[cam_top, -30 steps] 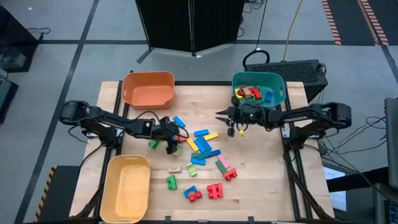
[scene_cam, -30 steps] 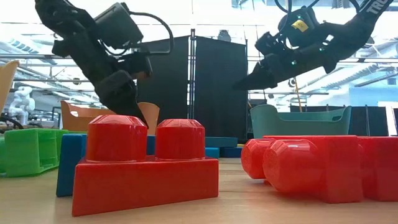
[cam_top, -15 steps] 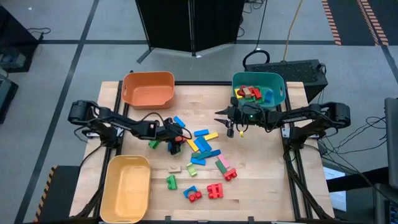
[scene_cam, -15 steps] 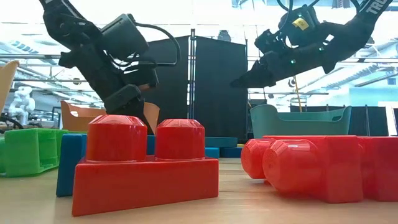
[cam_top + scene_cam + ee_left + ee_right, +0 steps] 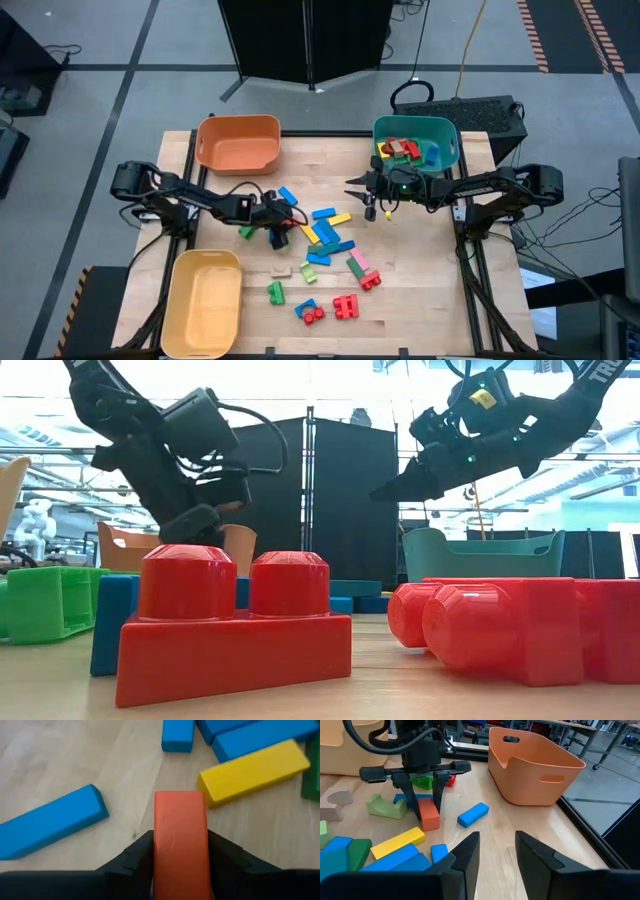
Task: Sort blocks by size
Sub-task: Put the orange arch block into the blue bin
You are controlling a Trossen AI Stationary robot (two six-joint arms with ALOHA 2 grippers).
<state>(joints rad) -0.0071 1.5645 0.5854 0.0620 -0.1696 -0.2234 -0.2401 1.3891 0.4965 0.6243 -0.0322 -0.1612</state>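
Blocks [image 5: 325, 240] lay scattered over the middle of the wooden table [image 5: 430, 290], with a few more inside the teal bin [image 5: 448, 140]. We saw the left gripper [image 5: 279, 225] reaching low from the left edge into the scatter, its fingers closed on a red block [image 5: 181, 845] standing upright, its foot at or just above the wood. The right gripper [image 5: 362, 187] hung above the table just in front of the teal bin, its fingers parted with nothing between them.

We counted three bins: one orange bin [image 5: 238, 143] at the back left, one yellow bin [image 5: 203, 300] at the front left and the teal one at the back right.

Only the left wrist view showed the grip close up, with a yellow bar [image 5: 253, 771] just beside the red block and a blue bar [image 5: 50, 827] apart from it. The low view showed two big red studded bricks [image 5: 236, 625] at the front edge.
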